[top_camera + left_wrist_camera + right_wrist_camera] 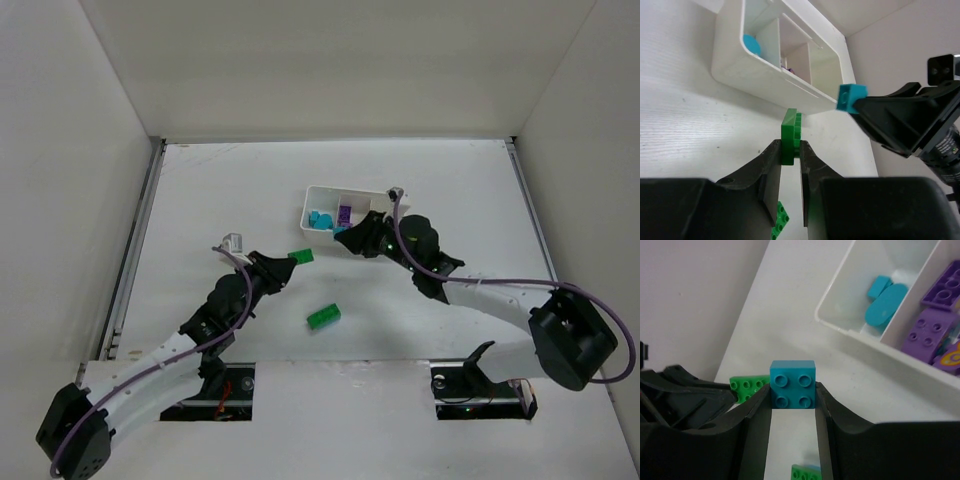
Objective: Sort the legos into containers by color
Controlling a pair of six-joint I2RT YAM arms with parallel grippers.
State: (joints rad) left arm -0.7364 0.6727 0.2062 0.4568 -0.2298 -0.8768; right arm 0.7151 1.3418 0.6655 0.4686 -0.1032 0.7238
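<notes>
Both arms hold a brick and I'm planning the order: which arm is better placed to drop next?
Likely right. Its pincer, shut on the teal brick, is at the tray, beside the compartment holding teal pieces. The left pincer, gripping a green brick, is farther back.

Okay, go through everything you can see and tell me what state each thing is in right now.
Left tool, shut on a green lego.
Right tool, shut on a teal lego, near the tray.
Loose green lego, lying on the table, ungripped.
Tray, upright on the table, teal pieces in one compartment, purple pieces in the next.
</notes>
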